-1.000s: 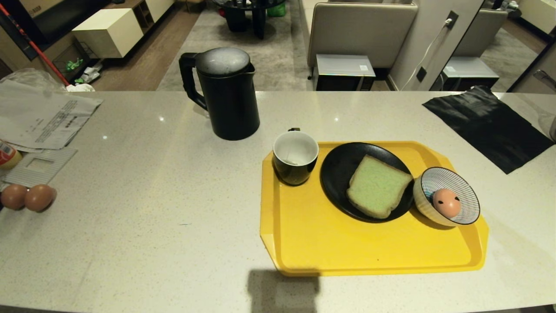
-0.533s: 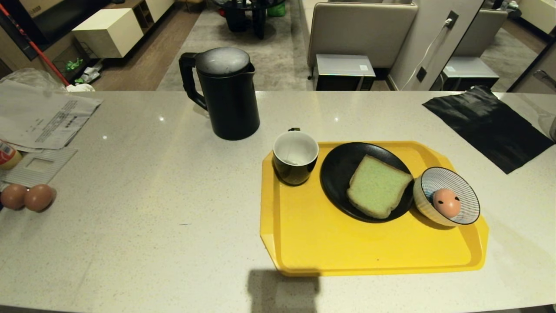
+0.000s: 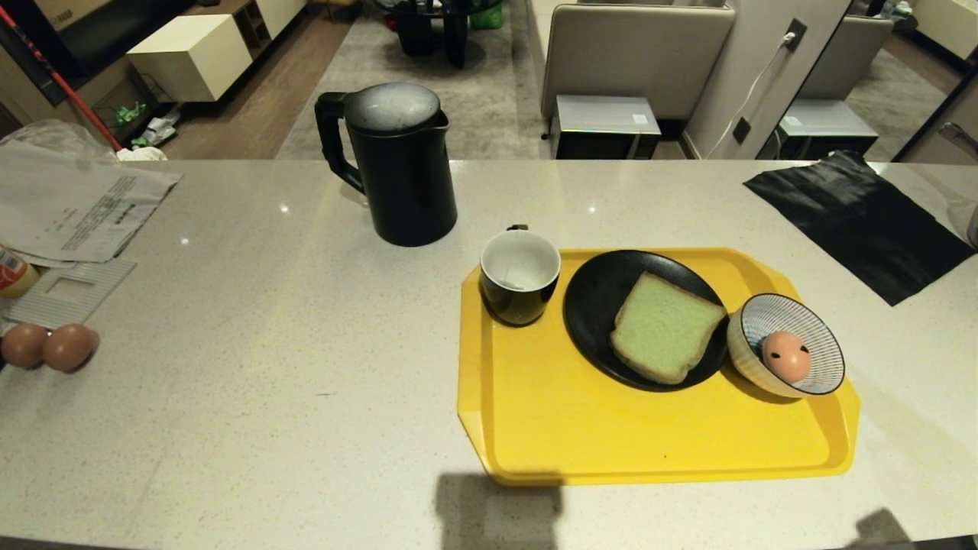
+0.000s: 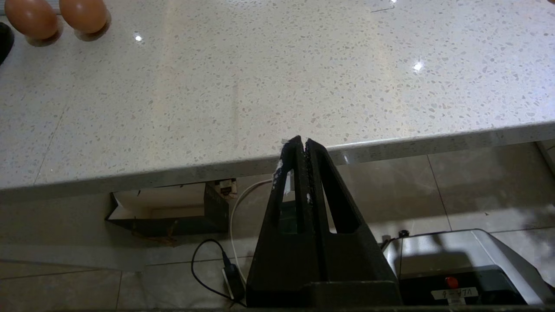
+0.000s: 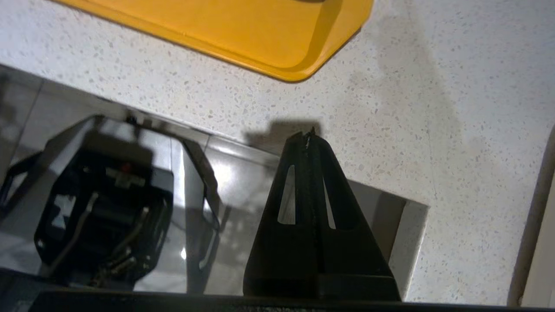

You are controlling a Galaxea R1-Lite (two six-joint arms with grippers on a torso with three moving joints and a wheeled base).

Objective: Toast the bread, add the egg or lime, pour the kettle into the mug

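- My right gripper (image 5: 308, 135) has its fingers pressed together on nothing; it hangs over the counter (image 3: 252, 321) edge, just off the near right corner of the tray (image 3: 596, 435).
- My left gripper (image 4: 302, 143) is also closed and empty, its tip at the counter's near edge, well to the left of the tray.
- The tray is yellow and lies flat on the counter; I take it as my landmark.
- The mug (image 3: 519, 276) stands upright on the tray's far left corner, white inside.
- The plate (image 3: 592, 305) sits in the tray's middle, just right of the mug, and the bread (image 3: 663, 327) lies flat on its right part.
- The bowl (image 3: 787, 344) stands at the tray's right edge, touching or nearly touching the plate; the egg (image 3: 785, 356) rests inside it.
- The kettle (image 3: 397, 164) stands upright on the counter beyond the tray's far left corner, lid on, handle turned away from the tray.
- Two brown eggs (image 3: 47, 346) lie side by side far left of the tray, with papers (image 3: 72, 206) beyond them.
- A black sheet (image 3: 856, 218) lies beyond the tray's far right corner.
- I see no lime.
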